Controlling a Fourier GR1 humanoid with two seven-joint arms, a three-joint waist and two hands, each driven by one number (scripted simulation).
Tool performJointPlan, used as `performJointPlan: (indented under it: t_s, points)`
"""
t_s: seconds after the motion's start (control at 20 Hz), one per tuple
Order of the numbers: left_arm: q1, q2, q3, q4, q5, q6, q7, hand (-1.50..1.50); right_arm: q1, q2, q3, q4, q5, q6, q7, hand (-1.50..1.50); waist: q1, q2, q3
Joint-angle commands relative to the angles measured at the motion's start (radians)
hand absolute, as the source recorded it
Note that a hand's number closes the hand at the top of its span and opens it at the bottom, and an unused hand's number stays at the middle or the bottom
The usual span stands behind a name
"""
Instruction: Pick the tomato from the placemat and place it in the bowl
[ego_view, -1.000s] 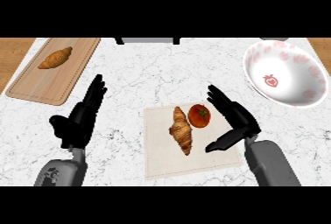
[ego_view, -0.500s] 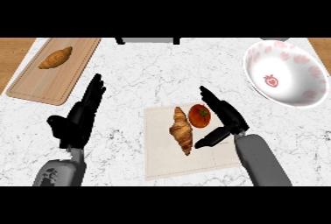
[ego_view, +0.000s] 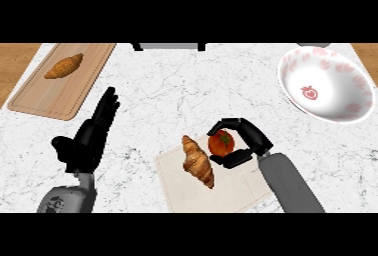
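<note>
Tomato (ego_view: 221, 143) and croissant (ego_view: 198, 161) lie on placemat (ego_view: 221, 192); bowl (ego_view: 328, 85) far right.

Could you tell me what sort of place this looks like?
Most likely a kitchen counter: a white marble-patterned top carries a wooden cutting board, a strawberry-print bowl, and a placemat with a croissant and tomato.

The counter (ego_view: 221, 90) looked like smooth white marble with grey veins. The cutting board (ego_view: 44, 95) was pale wood. The bowl (ego_view: 347, 100) looked shiny. The placemat (ego_view: 221, 192) looked like matt cloth.
</note>
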Motion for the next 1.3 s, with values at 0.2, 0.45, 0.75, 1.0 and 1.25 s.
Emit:
performJointPlan:
  t_s: [0.2, 0.45, 0.75, 1.0, 1.25]
  points:
    - [-0.028, -0.007, 0.036, 0.057, 0.012, -0.026, -0.015, 0.0, 0.102, 0.023, 0.012, -0.113, 0.019, 0.057, -0.019, 1.5, -0.006, 0.001, 0.001]
    - [0.045, -0.007, 0.03, 0.022, 0.003, -0.014, -0.054, 0.0, 0.189, -0.055, 0.021, -0.38, 0.073, -0.045, 0.175, 1.5, -0.021, -0.006, -0.001]
    - [-0.006, -0.013, 0.025, 0.025, -0.009, 0.0, 0.015, 0.0, 0.365, -0.08, 0.035, -0.778, 0.063, -0.074, 0.237, 1.5, -0.029, -0.005, 0.0]
    - [-0.039, -0.007, 0.046, 0.031, 0.002, 0.0, 0.024, 0.0, 0.396, -0.093, 0.037, -1.058, 0.133, -0.156, 0.306, 1.5, -0.033, -0.006, -0.001]
    - [-0.006, -0.019, 0.025, 0.034, -0.017, 0.002, -0.023, 0.0, 0.412, -0.176, -0.045, -1.333, 0.134, -0.11, 0.483, 1.5, -0.025, -0.003, -0.001]
